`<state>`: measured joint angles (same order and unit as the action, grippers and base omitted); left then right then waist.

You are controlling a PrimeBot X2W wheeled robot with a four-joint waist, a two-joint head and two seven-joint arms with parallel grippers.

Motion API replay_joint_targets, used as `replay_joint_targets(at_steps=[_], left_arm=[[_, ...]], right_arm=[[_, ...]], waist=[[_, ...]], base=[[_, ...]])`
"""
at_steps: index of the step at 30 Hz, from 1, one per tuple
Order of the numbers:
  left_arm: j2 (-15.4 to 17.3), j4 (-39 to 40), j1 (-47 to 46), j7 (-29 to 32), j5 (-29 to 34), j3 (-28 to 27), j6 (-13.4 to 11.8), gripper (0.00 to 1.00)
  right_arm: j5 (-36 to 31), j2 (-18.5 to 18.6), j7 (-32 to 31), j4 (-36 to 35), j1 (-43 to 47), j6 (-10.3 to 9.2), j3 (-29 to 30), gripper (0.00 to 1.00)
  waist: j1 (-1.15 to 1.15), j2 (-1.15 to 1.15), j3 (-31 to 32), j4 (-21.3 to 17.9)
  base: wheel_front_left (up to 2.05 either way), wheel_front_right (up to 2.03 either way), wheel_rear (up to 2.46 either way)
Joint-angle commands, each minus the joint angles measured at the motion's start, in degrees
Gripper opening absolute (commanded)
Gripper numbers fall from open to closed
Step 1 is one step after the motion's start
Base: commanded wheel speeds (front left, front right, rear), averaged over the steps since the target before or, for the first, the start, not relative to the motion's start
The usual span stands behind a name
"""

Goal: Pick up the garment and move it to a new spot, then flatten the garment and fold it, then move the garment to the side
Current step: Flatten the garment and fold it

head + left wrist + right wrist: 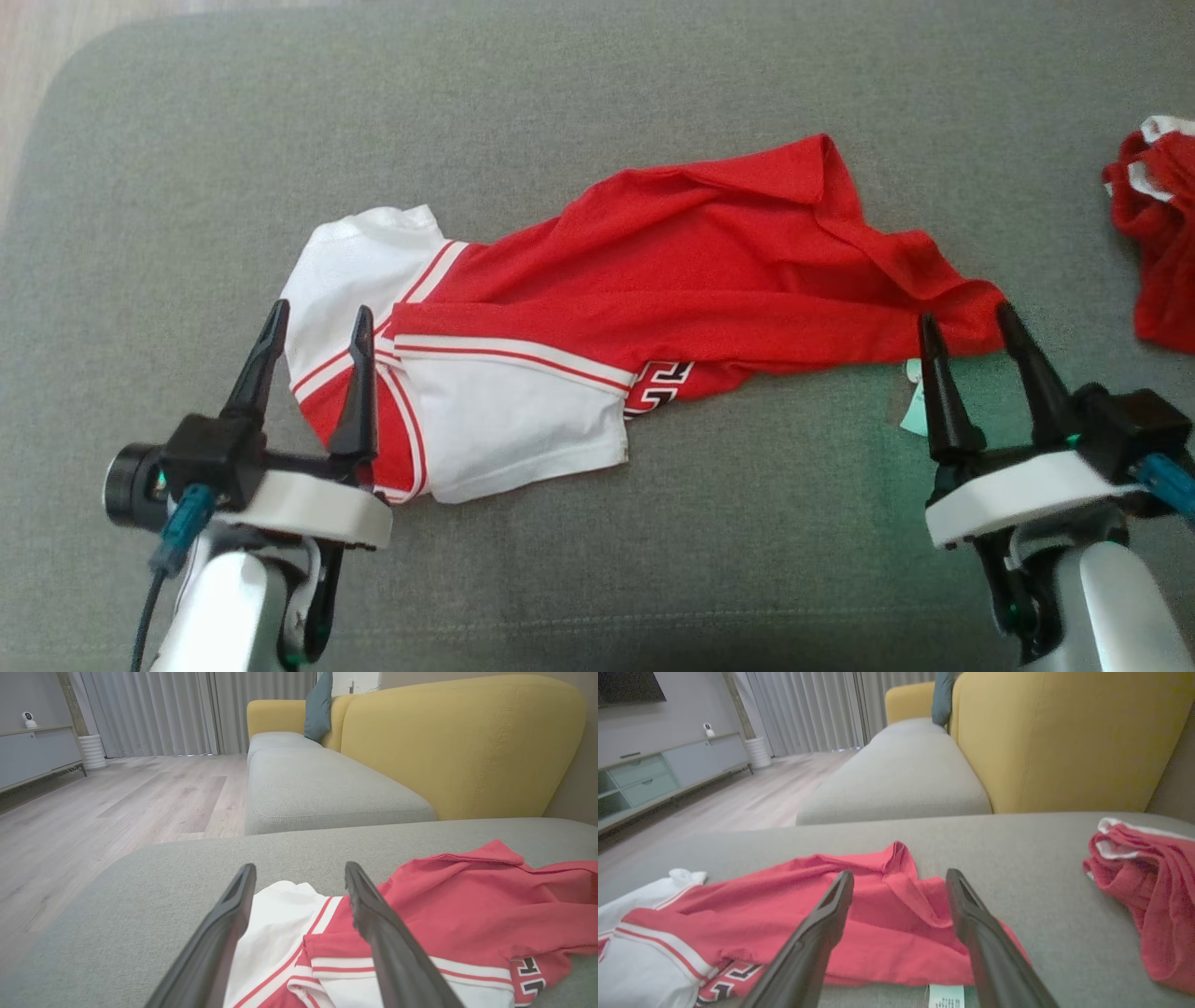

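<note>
Flattening seems in hand: the left gripper (319, 308) and right gripper (964, 313), both spread wide and empty, must pinch opposite ends of the crumpled red-and-white jersey garment (672, 280).

Garment (653, 271) on cushion (560, 103) — bundle (1156, 233) rightward

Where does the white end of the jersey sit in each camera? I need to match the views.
Head view: white end of the jersey lies left of centre, by the left gripper.
Left wrist view: bottom centre, between the two fingers.
Right wrist view: lower left corner.
Shared landmark: the black-and-white lettering, low right in the left wrist view, bottom left in the right wrist view.
</note>
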<state>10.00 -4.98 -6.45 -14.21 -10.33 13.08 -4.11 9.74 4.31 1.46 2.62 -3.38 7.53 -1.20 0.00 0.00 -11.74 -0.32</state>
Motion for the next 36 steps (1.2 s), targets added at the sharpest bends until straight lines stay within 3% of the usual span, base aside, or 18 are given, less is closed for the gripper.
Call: replay_joint_targets(at_steps=[1, 13, 21, 22, 23, 24, 36], left_arm=[[1.12, 2.13, -2.16, -0.17, -0.31, -1.69, -0.33, 1.00], [0.65, 1.91, -5.84, -0.47, -0.35, -0.62, 0.29, 1.00], [0.46, 1.11, -7.12, -0.66, -0.34, -0.29, 0.64, 1.00], [0.50, 1.07, -7.15, -0.67, -0.32, -0.30, 0.64, 1.00], [0.53, 1.05, -7.17, -0.69, -0.30, -0.32, 0.63, 1.00], [0.57, 1.05, -7.17, -0.70, -0.26, -0.33, 0.61, 1.00], [0.82, 0.80, -6.75, -0.77, -0.25, -0.39, 0.58, 1.00]], right_arm=[[0.53, 0.19, -0.37, -1.19, -1.03, -0.04, -0.97, 1.00], [0.87, 3.48, -4.62, 11.83, -9.12, -0.04, 2.01, 1.00], [0.81, 2.81, -13.44, 19.32, -12.25, -0.04, 1.27, 1.00], [1.31, 2.76, -14.86, 19.71, -12.33, -0.04, 0.75, 0.80], [2.13, 2.65, -16.20, 19.92, -12.36, -0.04, 0.35, 0.24], [2.74, 2.65, -17.58, 20.07, -12.30, -0.04, 0.05, 0.00], [6.12, 2.03, -22.15, 9.95, -6.62, -0.04, 1.02, 0.00]], waist=[[0.00, 0.00, -0.31, 0.11], [0.00, 0.00, -5.57, 1.59], [0.00, 0.00, -6.64, 2.10], [0.00, 0.00, -6.65, 2.09], [0.00, 0.00, -6.68, 2.07], [0.00, 0.00, -6.71, 2.01], [0.00, 0.00, -5.47, 1.25]], base=[[0.00, 0.00, 0.00], [0.00, 0.00, 0.00], [0.00, 0.00, 0.00], [0.00, 0.00, 0.00], [0.00, 0.00, 0.00], [0.00, 0.00, 0.00], [0.00, 0.00, 0.00]])
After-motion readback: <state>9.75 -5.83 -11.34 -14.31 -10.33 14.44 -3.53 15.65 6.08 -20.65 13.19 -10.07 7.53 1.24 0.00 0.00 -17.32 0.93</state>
